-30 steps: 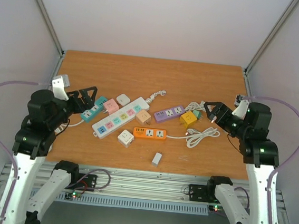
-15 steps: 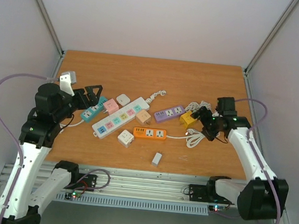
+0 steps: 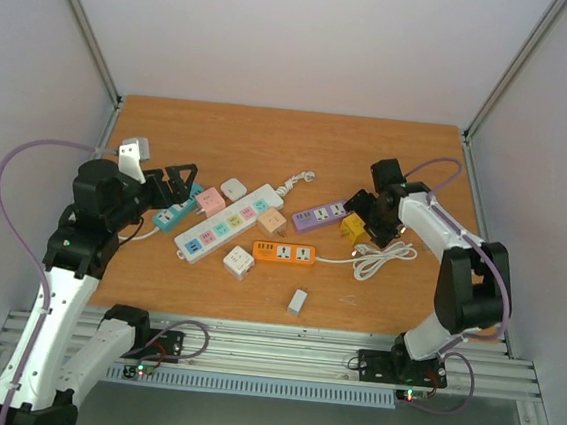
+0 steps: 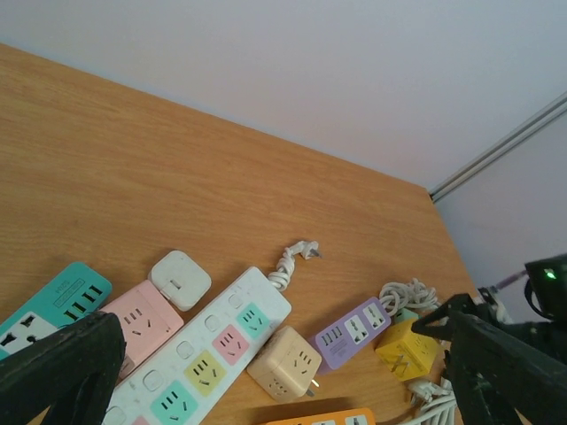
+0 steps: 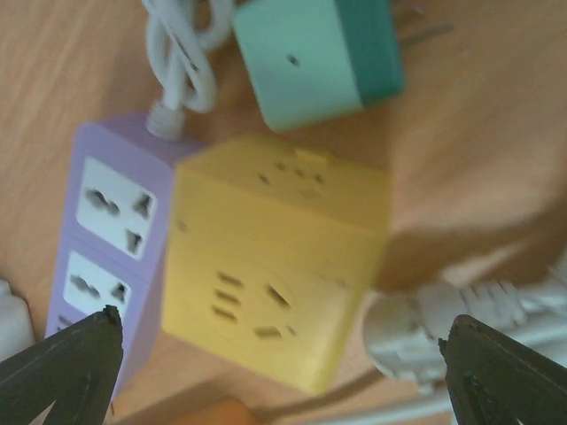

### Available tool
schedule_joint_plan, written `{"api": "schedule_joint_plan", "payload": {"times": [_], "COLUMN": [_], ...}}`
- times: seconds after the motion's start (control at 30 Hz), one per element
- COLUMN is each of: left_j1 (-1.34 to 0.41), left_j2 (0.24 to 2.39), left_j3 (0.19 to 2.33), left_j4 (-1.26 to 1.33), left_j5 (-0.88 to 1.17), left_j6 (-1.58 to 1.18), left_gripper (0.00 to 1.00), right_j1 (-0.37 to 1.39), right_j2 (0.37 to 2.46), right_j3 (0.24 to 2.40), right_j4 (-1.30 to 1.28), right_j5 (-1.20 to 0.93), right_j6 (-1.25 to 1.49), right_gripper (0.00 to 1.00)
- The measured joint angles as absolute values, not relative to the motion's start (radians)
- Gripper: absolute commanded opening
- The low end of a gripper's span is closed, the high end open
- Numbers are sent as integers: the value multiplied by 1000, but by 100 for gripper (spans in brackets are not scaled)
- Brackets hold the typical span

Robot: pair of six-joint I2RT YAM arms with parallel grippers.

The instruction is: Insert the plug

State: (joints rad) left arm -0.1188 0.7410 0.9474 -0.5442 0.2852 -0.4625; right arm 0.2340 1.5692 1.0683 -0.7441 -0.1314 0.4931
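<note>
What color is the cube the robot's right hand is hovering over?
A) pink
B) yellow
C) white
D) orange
B: the right wrist view shows a yellow cube framed by the open right hand, beside the purple power strip.

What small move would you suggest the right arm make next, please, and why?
Probably lower the right gripper and close it on the yellow cube. The jaws stand open with the cube between them, nothing is held yet, and the cube sits free beside the purple strip.
</note>
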Motion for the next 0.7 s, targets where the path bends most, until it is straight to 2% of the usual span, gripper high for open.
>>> {"api": "schedule_joint_plan", "payload": {"times": [0.47, 0.57, 0.7], "left_j1": [-112, -112, -112], "left_j2": [760, 767, 779], "left_j3": [933, 933, 933], "left_j4": [-516, -513, -511], "left_j5": [308, 311, 316], "left_j6": [-464, -464, -466], "left_gripper": [99, 99, 99], "right_j1": [236, 238, 244], "right_j2": [1760, 1785, 1805], "right_j3": [1193, 1204, 1204], "right_j4": [-767, -767, -767], "right_j5": [-57, -58, -61], "right_j6": [414, 406, 408], "right_gripper": [98, 93, 77]}}
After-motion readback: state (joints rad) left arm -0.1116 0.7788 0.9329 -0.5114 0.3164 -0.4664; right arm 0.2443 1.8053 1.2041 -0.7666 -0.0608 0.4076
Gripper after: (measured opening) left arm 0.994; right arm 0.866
